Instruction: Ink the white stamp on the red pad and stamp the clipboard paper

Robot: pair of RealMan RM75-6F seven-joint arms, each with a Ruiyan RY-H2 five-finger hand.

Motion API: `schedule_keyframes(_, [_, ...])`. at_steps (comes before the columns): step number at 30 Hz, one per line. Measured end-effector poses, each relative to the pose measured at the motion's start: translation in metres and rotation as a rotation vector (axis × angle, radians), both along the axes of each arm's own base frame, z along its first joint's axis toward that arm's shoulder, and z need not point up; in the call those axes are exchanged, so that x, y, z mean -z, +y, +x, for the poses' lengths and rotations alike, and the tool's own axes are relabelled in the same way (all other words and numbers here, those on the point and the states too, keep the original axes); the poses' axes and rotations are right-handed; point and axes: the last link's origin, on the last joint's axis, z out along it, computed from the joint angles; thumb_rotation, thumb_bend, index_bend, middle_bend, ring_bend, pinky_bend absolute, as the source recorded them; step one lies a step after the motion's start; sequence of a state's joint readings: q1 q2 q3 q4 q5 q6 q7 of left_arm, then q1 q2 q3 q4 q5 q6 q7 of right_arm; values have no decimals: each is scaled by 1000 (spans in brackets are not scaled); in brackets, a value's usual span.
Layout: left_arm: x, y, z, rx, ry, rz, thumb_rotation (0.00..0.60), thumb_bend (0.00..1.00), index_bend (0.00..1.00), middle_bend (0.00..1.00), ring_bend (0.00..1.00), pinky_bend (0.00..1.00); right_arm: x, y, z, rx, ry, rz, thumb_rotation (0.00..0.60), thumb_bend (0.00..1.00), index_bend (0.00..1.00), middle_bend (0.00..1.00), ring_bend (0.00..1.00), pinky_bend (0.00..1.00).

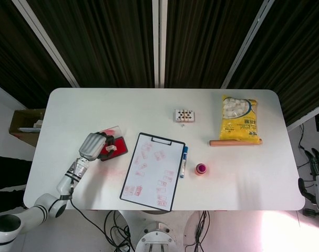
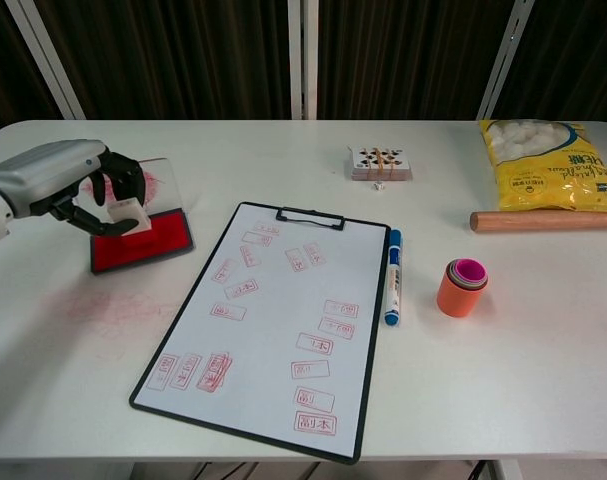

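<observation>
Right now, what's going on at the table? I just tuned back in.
The left hand holds the white stamp down on the red pad, inking it. The clipboard paper, beside the pad, already carries many red stamp marks. The right hand hangs off the table's far right edge, holding nothing. A blue marker lies beside the clipboard.

My smooth silver-shelled left hand (image 2: 78, 185) grips the matt white stamp (image 2: 126, 215) over the red pad (image 2: 153, 240), beside paper (image 2: 283, 310) on a glossy black-edged clipboard (image 2: 163, 385).
</observation>
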State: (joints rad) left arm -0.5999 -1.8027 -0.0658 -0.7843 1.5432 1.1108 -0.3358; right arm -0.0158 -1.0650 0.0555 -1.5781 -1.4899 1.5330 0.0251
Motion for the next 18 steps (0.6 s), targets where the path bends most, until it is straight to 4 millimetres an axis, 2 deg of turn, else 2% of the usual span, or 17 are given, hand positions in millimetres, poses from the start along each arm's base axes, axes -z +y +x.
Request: schedule_keyframes(18, [10,0,-15,-51,10,-20,600,454,674,691,461,513,3,1,-1,4,0,4,600,400,0,0,0,0])
